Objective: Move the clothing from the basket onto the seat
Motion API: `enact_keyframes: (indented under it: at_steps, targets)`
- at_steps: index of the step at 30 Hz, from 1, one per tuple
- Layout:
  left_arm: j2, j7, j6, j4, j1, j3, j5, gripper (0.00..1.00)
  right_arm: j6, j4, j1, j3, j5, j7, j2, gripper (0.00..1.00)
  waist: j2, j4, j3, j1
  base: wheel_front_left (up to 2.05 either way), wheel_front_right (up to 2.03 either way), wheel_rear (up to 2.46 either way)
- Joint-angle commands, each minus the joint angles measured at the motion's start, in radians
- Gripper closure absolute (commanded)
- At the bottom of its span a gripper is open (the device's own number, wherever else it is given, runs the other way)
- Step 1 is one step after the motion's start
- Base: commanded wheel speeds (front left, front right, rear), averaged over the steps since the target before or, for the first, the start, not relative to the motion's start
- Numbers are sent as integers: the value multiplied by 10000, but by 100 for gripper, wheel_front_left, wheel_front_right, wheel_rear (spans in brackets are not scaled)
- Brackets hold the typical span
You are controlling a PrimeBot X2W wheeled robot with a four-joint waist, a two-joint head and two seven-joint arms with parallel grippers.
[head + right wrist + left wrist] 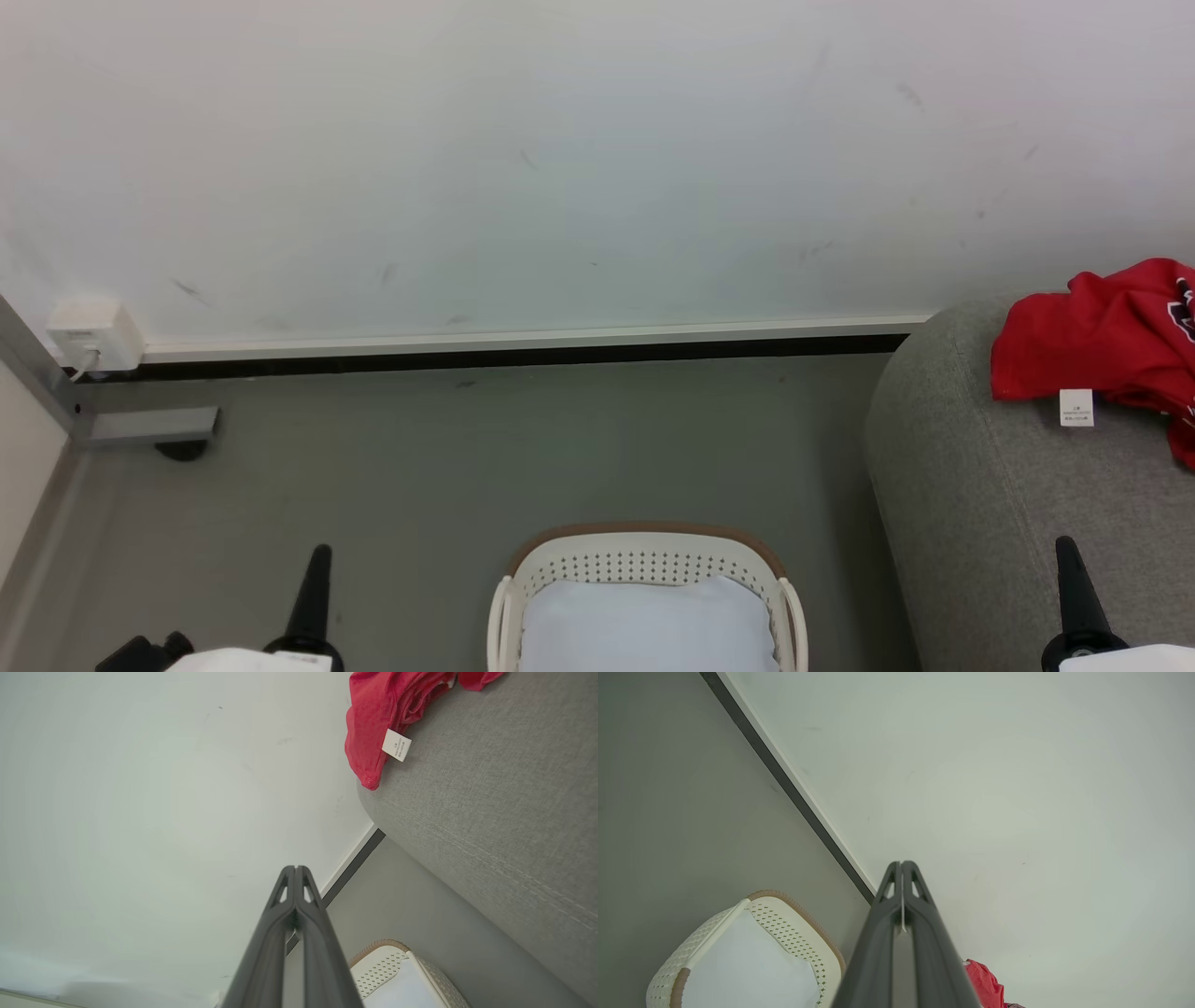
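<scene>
You have the left gripper (318, 565) at lower left and the right gripper (1069, 560) at lower right, both with fingers pressed together and holding nothing, either side of the basket (644, 535) at bottom centre, which holds a pale pad (649, 625), while the clothing (1111, 336) lies on the seat (1008, 523) at the right edge.

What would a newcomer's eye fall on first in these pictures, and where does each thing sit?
The crumpled red clothing stands out first, lying on the grey seat at the right. Next is the off-white basket on the floor at bottom centre, with a pale pad inside. The left gripper and right gripper flank it, both shut and holding nothing.
</scene>
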Motion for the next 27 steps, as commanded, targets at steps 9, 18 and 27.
enact_keyframes:
  at_steps: [9, 18, 27]
  targets:
    - [74, 290, -21, -210, -279, 180, -1104, 100, -12, -177, -285, -68, 1132, 286, -123, 100, -1, -6, 16, -1, 0, 0, 0]
    - [80, 485, -24, -282, -331, 280, -1786, 100, -13, -219, -337, -101, 1866, 485, -132, 100, -1, -10, 29, -1, 0, 0, 0]
    - [86, 699, -26, -359, -380, 380, -2495, 100, -15, -260, -433, -133, 2640, 692, -140, 100, -1, -15, 44, -1, 0, 0, 0]
